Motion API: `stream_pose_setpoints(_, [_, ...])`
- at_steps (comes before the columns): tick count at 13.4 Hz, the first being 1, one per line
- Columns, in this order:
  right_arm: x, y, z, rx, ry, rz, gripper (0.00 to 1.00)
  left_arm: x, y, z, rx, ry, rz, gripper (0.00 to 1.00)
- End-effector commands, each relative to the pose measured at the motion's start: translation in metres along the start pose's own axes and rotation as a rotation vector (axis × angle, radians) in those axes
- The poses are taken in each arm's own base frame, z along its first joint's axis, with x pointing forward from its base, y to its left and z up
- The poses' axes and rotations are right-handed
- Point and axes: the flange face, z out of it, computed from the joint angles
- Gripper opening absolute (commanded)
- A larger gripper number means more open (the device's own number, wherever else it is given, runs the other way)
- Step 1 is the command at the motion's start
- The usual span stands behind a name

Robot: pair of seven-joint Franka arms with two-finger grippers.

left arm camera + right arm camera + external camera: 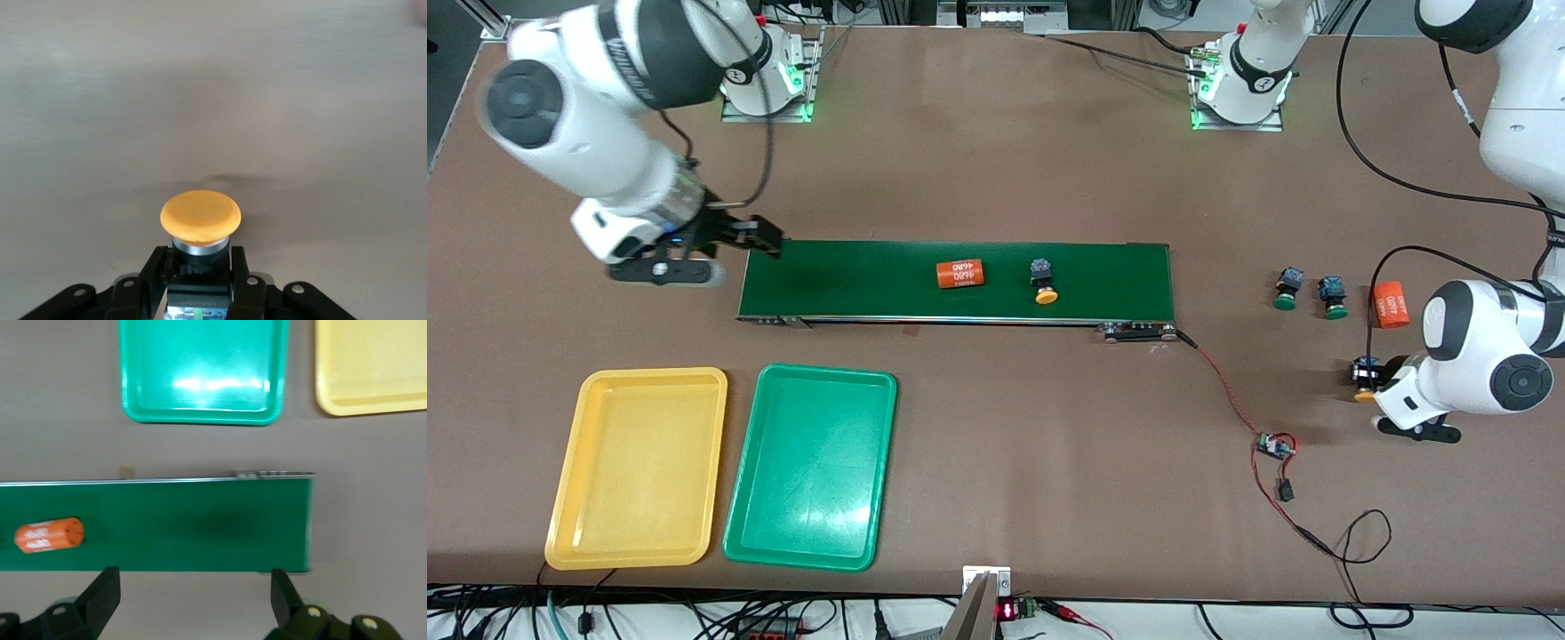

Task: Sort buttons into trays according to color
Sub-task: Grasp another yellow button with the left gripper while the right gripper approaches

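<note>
1. a yellow-capped button (200,217) is clamped by its dark body between the closed fingers (155,273) of the left gripper (1371,384), low at the table near the left arm's end; whether it is already lifted cannot be told.
2. the second yellow-capped button (1043,280) lies on its side on the conveyor belt (854,280), beside an orange cylinder (959,274).
3. two green-capped buttons (1288,288) (1333,297) lie side by side on the bare table between the belt's end and the left arm, with another orange cylinder (1391,304) just beside them.
4. the right gripper (751,236) hangs with its jaws wide apart and nothing in them, over the belt's end at the right arm's side; this arm is moving in along the belt.
5. the buttons are judged light, rigid and hard; the domed cap looks smooth and likely slippery, so the squarer body below the cap is the better place to be gripped, as is done now.
6. lying on their sides, they may be rolled by a nudge from a fingertip.
7. the yellow tray (640,468) and the green tray (811,466) lie side by side, nearer to the front camera than the belt; both are empty.
8. the table (996,160) is a flat matt brown surface; ample free room is left around the trays, though a red-and-black wire (1227,391) trails from the belt's end.
</note>
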Motion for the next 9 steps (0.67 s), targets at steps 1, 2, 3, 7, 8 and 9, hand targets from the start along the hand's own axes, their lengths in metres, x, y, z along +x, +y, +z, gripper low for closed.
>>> stream_pose_setpoints(1, [-0.012,-0.044,0.025,0.006,0.015,-0.004,1.0,-0.012,0.071,-0.063,-0.006,-0.054,0.024,0.28])
stream_pose_setpoints(2, [-0.019,-0.06,0.034,0.011,0.022,0.007,1.0,-0.015,0.101,-0.073,-0.034,-0.088,-0.006,0.29])
stream_pose_setpoints(3, [-0.025,-0.075,0.044,0.011,0.033,0.022,1.0,-0.019,0.132,-0.081,-0.075,-0.11,-0.029,0.29])
stream_pose_setpoints(7, [-0.027,-0.086,0.058,-0.024,0.045,0.016,1.0,-0.032,0.247,-0.098,-0.12,-0.123,-0.101,0.29])
stream_pose_setpoints(8, [-0.025,-0.083,0.057,-0.023,0.046,0.022,1.0,-0.038,0.277,-0.096,-0.12,-0.127,-0.13,0.29])
stream_pose_setpoints(9, [-0.023,-0.081,0.059,-0.023,0.048,0.023,1.0,-0.045,0.298,-0.091,-0.12,-0.135,-0.146,0.29])
